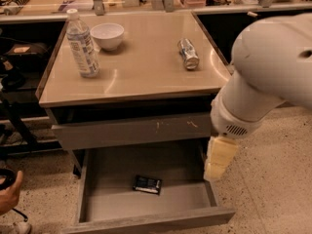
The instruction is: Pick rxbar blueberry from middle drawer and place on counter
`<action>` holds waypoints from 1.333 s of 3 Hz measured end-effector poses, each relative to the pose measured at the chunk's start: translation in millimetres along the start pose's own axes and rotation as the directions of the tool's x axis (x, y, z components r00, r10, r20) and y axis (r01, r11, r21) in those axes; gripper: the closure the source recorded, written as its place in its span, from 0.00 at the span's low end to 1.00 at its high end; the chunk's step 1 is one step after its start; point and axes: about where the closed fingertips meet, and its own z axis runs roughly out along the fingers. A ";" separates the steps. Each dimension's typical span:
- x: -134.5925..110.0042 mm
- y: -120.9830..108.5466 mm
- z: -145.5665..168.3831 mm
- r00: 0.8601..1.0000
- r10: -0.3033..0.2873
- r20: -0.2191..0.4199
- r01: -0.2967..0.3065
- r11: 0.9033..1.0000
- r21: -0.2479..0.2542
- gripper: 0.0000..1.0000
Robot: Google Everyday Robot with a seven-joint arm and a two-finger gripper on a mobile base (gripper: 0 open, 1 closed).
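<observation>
The rxbar blueberry (147,184), a small dark wrapper with white lettering, lies flat on the grey floor of the middle drawer (109,206), which is pulled fully open at the bottom of the cabinet. My gripper (218,159), pale yellow, hangs from the big white arm (263,77) over the drawer's right wall. It is to the right of the bar, apart from it. The beige counter (141,67) tops the cabinet above.
On the counter stand a water bottle (82,45) and a white bowl (107,35), and a silver can (188,53) lies on its side. A closed drawer front with pale scratches (134,130) sits above the open drawer. A person's hand (9,194) is at the lower left.
</observation>
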 end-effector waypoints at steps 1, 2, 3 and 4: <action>-19.8 18.9 60.3 0.999 -0.039 -0.018 0.039 0.999 -0.028 0.00; -19.8 18.9 60.4 0.999 -0.039 -0.017 0.039 0.999 -0.028 0.00; -25.7 25.0 77.7 0.999 -0.038 0.031 0.040 0.998 -0.053 0.00; -42.7 30.3 123.3 0.998 -0.022 0.066 0.027 0.997 -0.076 0.00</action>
